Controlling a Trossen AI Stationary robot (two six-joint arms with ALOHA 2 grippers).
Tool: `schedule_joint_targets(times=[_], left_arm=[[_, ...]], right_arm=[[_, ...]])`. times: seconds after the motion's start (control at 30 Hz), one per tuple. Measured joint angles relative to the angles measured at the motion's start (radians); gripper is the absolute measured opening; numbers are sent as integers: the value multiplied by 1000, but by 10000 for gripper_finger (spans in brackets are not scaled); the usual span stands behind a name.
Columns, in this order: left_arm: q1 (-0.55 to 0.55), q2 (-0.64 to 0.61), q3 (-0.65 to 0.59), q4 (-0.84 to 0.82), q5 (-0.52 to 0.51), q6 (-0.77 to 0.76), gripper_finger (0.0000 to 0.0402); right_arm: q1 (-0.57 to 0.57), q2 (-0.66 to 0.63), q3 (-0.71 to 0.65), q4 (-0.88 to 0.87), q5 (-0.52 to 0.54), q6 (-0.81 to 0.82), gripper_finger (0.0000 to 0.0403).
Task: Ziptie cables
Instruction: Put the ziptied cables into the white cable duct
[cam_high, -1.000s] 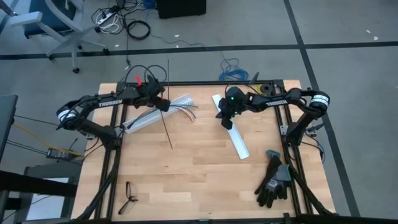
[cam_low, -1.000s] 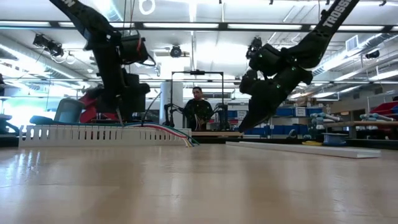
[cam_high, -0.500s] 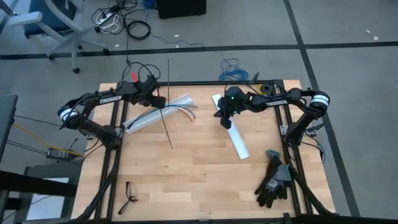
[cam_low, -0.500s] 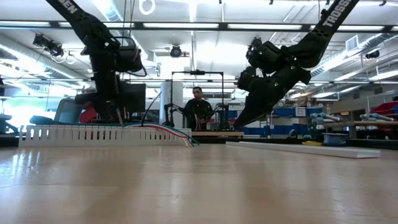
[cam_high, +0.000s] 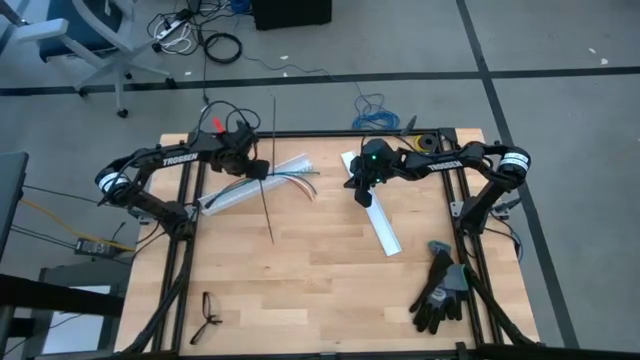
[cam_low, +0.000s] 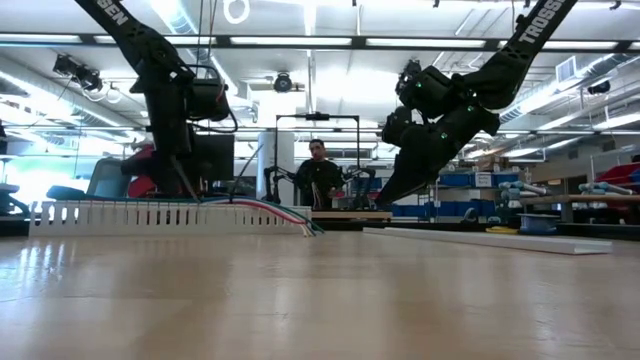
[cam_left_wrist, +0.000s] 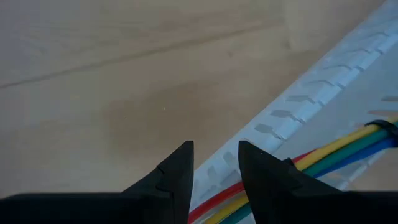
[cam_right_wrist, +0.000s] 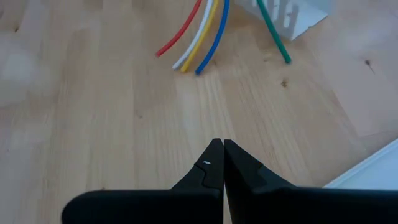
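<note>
Two dark robot arms reach in over a pale wooden table from its two sides. The left gripper hangs at the table's back left, directly above a long white slotted plastic channel that lies aslant there. Its two dark fingers stand partly apart with only a narrow gap between them, and nothing is caught in that gap. In the left wrist view, the bundle of thin flexible cables, red, yellow, green and blue with a dark sheath at one end, runs along inside the channel, passing just under and beside the fingertips; whether the tips touch the wires cannot be told.

The cables' loose ends fan out from the channel's open end onto the bare wood toward the table's middle. In the low view they spill from the channel's end in a low curve.

The right gripper is held above the table at the back, right of centre, its fingers pressed fully together and empty. In the right wrist view, the free tips of the red, white, yellow, blue and green wires lie on the wood ahead of those closed tips, well apart from them. A second white channel lies below that gripper.

A thin black strip crosses the first channel.
</note>
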Motion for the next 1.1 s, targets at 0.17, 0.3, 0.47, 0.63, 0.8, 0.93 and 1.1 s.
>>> schedule_joint_targets(times=[0.17, 0.3, 0.47, 0.63, 0.8, 0.93, 1.1], left_arm=[[-2, 0, 0, -8, 67, 17, 135], [-2, -10, 0, -10, 86, 17, 135], [-4, -52, 0, -6, 115, 17, 135], [-31, -90, 1, -31, 166, 14, 135], [-46, -94, 1, -75, 59, -9, 135], [-49, -95, 1, -65, 29, -5, 135], [-50, -95, 1, -61, 29, 23, 135]], right_arm=[[0, 0, 0, 0, 11, -1, 0], [0, 0, 0, 0, 21, -3, 0], [0, 0, 0, 0, 22, -20, 0], [-1, 0, 0, 0, 23, -27, 0], [-1, 1, 0, 0, 45, -28, 0], [-1, 1, 0, 17, 66, -45, 0], [22, 1, 0, 109, 25, -70, 17]])
